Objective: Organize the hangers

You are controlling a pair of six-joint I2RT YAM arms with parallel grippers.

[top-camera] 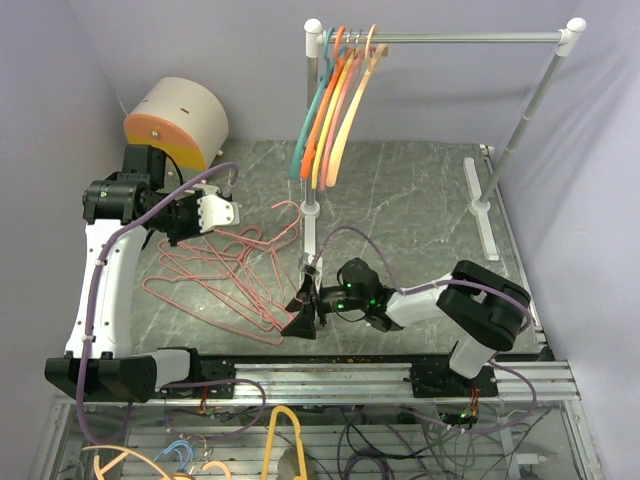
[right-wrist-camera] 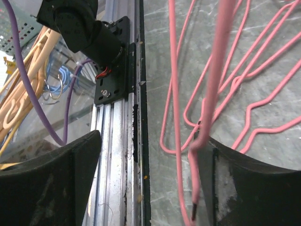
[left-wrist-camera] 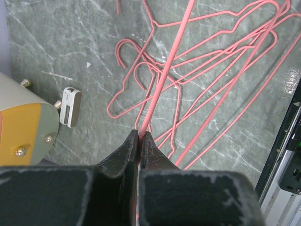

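**Pinched on one wire, open beside another**

Found the right gripper [top-camera: 303, 318] nearest, down at the bench's [top-camera: 420, 200] front edge beside the aluminium track [right-wrist-camera: 120, 155], fingers [right-wrist-camera: 56, 183] spread wide and gripping nothing. Noted a pink strand [right-wrist-camera: 218, 70] dangling in that gap, hard against the finger at the right of the wrist view, cut end just beside the pad. Could not tell touching from merely close.

Just beyond, met the tangle of pink wire hangers [top-camera: 235, 280] lying flat on the bench, hooks and shoulders interlocked.

Further back and to the left, saw the left gripper [left-wrist-camera: 140, 134] pressed shut on a single pink wire [left-wrist-camera: 164, 75], long axis heading directly out from the fingertips, over the heap and roughly toward the right gripper. Judged the next move to turn on that line: a pull along it likely to slide free, a pull across it likely to drag neighbours. Could not tie the pink strand to the single pink wire with any certainty.

Farthest off, picked out teal, orange, peach and yellow plastic hangers [top-camera: 328, 110] hooked together at the left end of the silver rail [top-camera: 460, 38], post [top-camera: 311, 215] rising just behind the right gripper. Reckoned the right arm closer to that rail, the left the one with a wire in hand.
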